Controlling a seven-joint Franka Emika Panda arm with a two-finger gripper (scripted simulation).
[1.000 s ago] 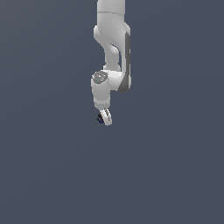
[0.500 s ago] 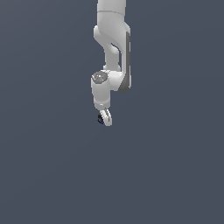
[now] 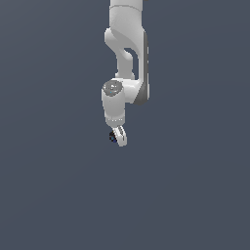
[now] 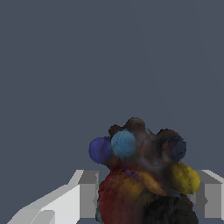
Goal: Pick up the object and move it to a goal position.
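Observation:
In the exterior view the white arm hangs down from above, and its gripper (image 3: 118,137) holds a tiny dark object (image 3: 113,137) at its tip, against plain grey. Close up in the wrist view, the object (image 4: 140,175) is a lumpy dark cluster with blue, red and yellow patches. It sits between the two white fingers (image 4: 87,192), which press on it from both sides. The gripper (image 4: 146,194) is shut on it. The lower part of the object is cut off by the frame edge.
Only a flat, uniform grey background (image 3: 195,185) surrounds the arm in both views. No table edge, container or other item shows.
The gripper with the object has sunk slightly lower in the exterior view. The grip looks the same.

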